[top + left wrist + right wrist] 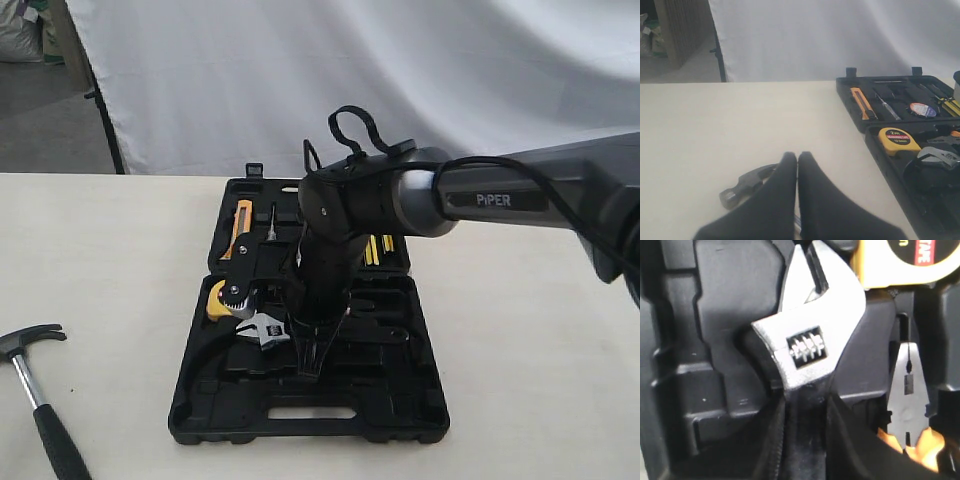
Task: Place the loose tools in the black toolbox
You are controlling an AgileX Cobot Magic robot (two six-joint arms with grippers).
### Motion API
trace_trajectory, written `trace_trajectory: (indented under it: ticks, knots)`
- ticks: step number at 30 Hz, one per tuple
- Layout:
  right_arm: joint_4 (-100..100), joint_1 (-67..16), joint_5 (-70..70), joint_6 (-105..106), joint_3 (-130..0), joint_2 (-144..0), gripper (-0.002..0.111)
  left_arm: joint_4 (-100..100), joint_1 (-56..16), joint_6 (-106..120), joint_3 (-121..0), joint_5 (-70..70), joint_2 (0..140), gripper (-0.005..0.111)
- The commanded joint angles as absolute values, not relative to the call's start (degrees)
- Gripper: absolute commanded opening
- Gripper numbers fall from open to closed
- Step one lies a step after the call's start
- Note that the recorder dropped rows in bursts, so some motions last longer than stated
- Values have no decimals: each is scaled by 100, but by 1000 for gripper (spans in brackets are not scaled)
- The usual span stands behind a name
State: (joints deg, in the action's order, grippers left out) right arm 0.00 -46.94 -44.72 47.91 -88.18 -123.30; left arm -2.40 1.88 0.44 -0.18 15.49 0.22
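Right hand [807, 412] pinching adjustable wrench [810, 340] by its dark handle just below the head, over near half of black toolbox [310, 428], beside yellow tape measure [900, 260]. Steel, stiff, likely head-heavy; a smooth handle may twist, so a hold near the head suits. Claw hammer [40, 400] lies on desk [520, 380] left of box, probably heavier. Left hand [797, 162] pressed together above it

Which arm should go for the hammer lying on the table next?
Left. The hammer lies on the table left of the black toolbox, close by the left gripper, which is shut and empty. The right gripper is clamped on the adjustable wrench over the toolbox.
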Motion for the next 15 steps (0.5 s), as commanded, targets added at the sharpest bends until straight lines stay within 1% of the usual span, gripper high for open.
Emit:
trace_trajectory:
  ticks: [1, 15]
  knots:
    - [0, -4691, -4639, 4732, -8789, -12255, 0, -211, 140, 0, 0, 1540, 0, 1]
    - [0, -4691, -4536, 4670, -8789, -12501, 0, -211, 140, 0, 0, 1540, 0, 1]
